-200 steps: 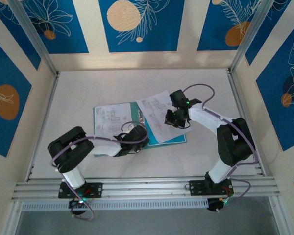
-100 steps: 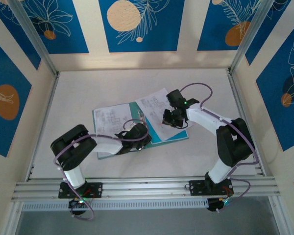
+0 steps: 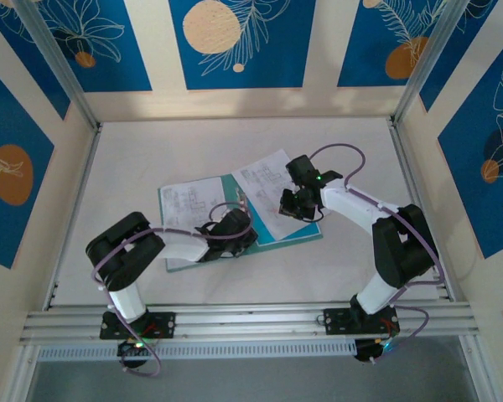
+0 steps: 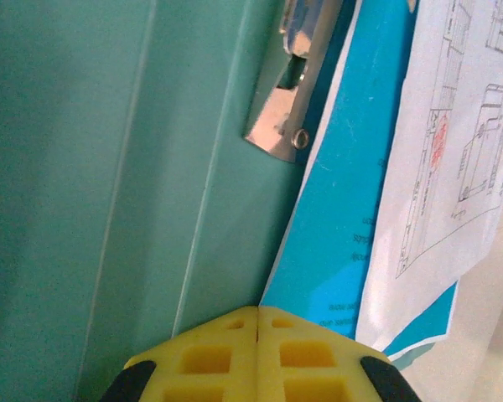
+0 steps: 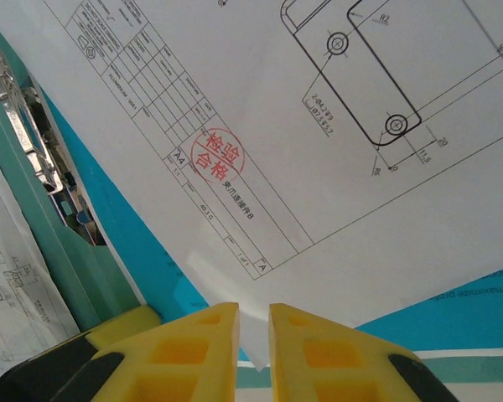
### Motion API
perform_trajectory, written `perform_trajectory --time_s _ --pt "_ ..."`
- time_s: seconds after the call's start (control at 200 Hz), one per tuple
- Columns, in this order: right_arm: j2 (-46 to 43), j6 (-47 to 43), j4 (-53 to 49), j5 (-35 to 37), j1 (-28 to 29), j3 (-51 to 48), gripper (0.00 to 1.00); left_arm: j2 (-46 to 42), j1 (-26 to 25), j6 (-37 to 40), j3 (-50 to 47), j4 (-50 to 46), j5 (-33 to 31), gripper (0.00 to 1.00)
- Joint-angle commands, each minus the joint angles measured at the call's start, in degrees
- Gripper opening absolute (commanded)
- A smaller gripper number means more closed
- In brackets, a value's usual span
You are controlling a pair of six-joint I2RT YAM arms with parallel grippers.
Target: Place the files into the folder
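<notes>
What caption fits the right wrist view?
Right hand, fingers slightly parted, over a stamped drawing sheet lying on the open teal folder beside its metal clip.

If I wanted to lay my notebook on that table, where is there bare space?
Bare tabletop runs along the back wall, and down the left side beside the folder. The middle is crowded: the open folder, the files and both arms' fingers over them.

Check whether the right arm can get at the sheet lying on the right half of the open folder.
Probably yes: the right tool sits directly over that sheet, its fingers slightly parted at the paper's near edge, with nothing between them. The folder lies open beneath.
</notes>
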Motion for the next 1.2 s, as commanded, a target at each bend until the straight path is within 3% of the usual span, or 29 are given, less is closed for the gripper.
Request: perform_trajectory --time_s 0.0,0.205,0.75,0.875,1.195 --pt "-0.89 0.47 -0.72 0.39 -0.19 -0.47 0.19 -1.16 0.44 -3.43 -3.25 1.89 -3.08 0.0" --pt "3.69 0.87 -0.02 0.78 -0.15 1.55 0.19 -2.5 0.18 -3.94 -4.23 2.69 -5.41 0.0" --pt "16.05 7.5 0.23 -1.3 0.7 6.05 0.17 -2.78 0.0 -4.17 -6.22 3.41 -4.56 0.0" --pt "15.97 8.84 0.4 -0.88 1.95 3.71 0.16 -2.69 -0.26 -4.17 -6.41 3.85 -4.56 0.09" --pt "13.39 11.01 -0.1 0.5 3.75 0.98 0.17 -2.99 -0.97 -4.13 -6.69 4.04 -5.34 0.2"
